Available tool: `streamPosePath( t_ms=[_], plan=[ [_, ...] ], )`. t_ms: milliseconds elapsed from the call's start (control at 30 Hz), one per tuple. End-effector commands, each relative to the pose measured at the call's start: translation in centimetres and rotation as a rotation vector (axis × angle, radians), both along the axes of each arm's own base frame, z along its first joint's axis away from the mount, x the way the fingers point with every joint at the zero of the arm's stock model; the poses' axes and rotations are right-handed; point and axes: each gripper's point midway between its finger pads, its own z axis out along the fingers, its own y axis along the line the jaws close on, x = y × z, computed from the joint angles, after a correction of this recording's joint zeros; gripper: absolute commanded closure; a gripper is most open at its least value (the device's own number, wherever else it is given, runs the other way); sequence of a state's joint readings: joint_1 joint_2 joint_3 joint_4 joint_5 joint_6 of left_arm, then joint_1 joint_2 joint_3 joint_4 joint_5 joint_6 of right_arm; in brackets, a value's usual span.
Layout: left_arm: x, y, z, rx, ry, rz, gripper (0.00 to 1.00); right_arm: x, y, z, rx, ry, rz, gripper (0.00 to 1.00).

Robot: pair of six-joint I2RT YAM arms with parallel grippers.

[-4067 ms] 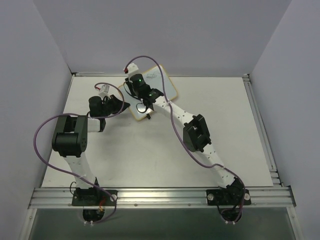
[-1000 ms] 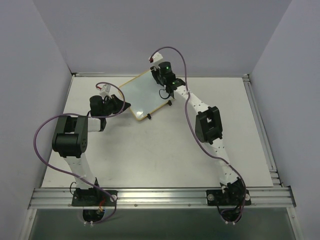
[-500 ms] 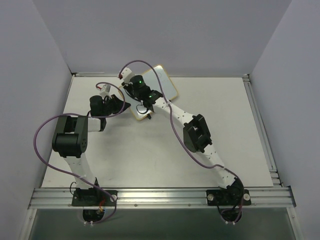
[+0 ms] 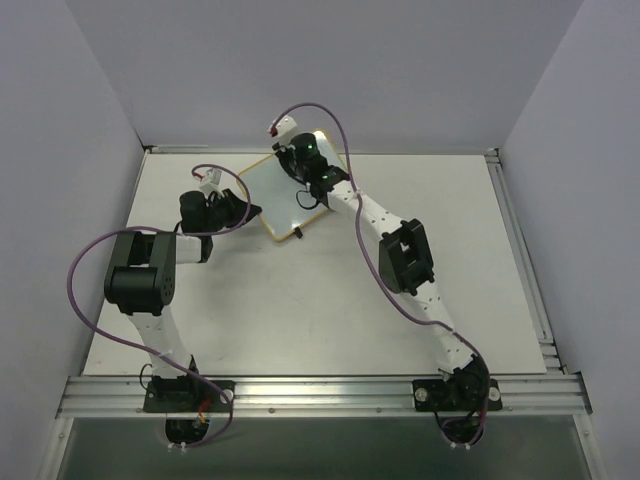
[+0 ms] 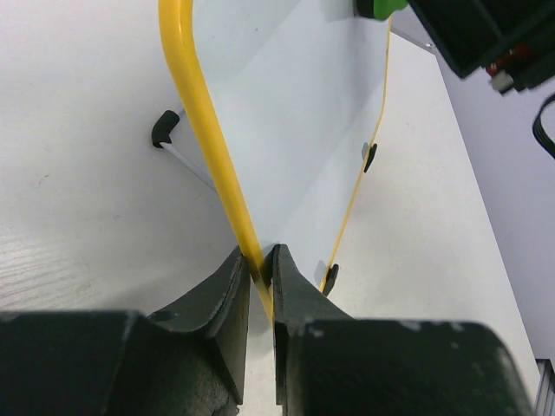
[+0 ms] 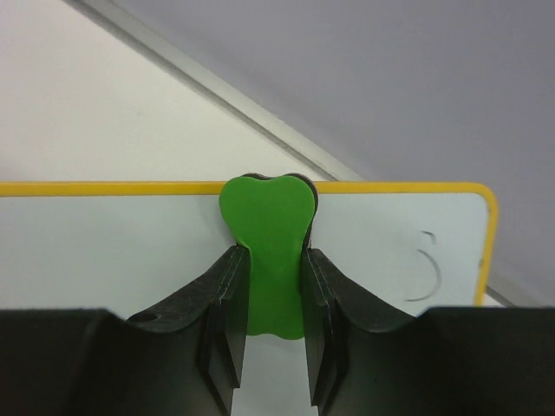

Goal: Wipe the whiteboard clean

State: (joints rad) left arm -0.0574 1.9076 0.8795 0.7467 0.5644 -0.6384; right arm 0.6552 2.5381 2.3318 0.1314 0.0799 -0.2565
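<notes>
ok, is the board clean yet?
Not yet. Right wrist view shows a thin curved stroke near a corner of the board, beside the eraser held in the right gripper; the rest visible looks clean.

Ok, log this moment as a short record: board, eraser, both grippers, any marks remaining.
whiteboard: yellow-framed, on the table, held by one edge
left gripper: shut on the whiteboard's frame
right gripper: shut on the green eraser
eraser position: over the board surface, by its far edge
marks remaining: faint curved strokes near one corner
</notes>
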Motion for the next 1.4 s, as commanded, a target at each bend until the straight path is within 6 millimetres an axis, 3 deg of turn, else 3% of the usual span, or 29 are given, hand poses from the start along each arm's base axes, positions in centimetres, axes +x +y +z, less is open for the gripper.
streamPosePath(
  t_ms=[0, 167, 433, 567, 700, 933, 1067, 1167, 1367],
  plan=[
    [-0.7, -1.3, -1.3, 0.067, 0.008, -0.046, 0.93, 3.2, -5.0, -5.2, -0.024, 0.065, -0.107, 0.98],
    [-0.7, -1.4, -1.4, 0.069, 0.007, -0.048, 0.93, 5.3, -8.3, -6.1, -0.023, 0.083, -0.161, 0.98],
    [-0.8, -1.4, -1.3, 0.069, 0.007, -0.048, 0.93, 6.2, -10.7, -6.8, -0.033, 0.096, -0.215, 0.98],
    [-0.8, -1.4, -1.3, 0.069, 0.007, -0.048, 0.93, 5.8, -10.6, -6.7, -0.048, 0.104, -0.206, 0.98],
    [-0.7, -1.3, -1.3, 0.068, 0.005, -0.047, 0.93, 4.2, -8.6, -6.6, -0.063, 0.112, -0.159, 0.98],
    [-0.7, -1.3, -1.3, 0.068, 0.005, -0.047, 0.93, -0.6, -1.0, -5.1, -0.028, 0.106, -0.019, 0.98],
    [-0.7, -1.3, -1.3, 0.068, 0.005, -0.047, 0.93, -0.5, 0.6, -3.0, 0.119, 0.098, -0.018, 0.98],
    [-0.8, -1.3, -1.4, 0.069, 0.007, -0.047, 0.93, 1.0, -0.3, -2.5, 0.234, 0.106, -0.077, 0.98],
    [-0.7, -1.3, -1.4, 0.069, 0.007, -0.045, 0.93, 5.4, -6.6, -2.8, 0.487, 0.175, -0.232, 0.98]
  ],
)
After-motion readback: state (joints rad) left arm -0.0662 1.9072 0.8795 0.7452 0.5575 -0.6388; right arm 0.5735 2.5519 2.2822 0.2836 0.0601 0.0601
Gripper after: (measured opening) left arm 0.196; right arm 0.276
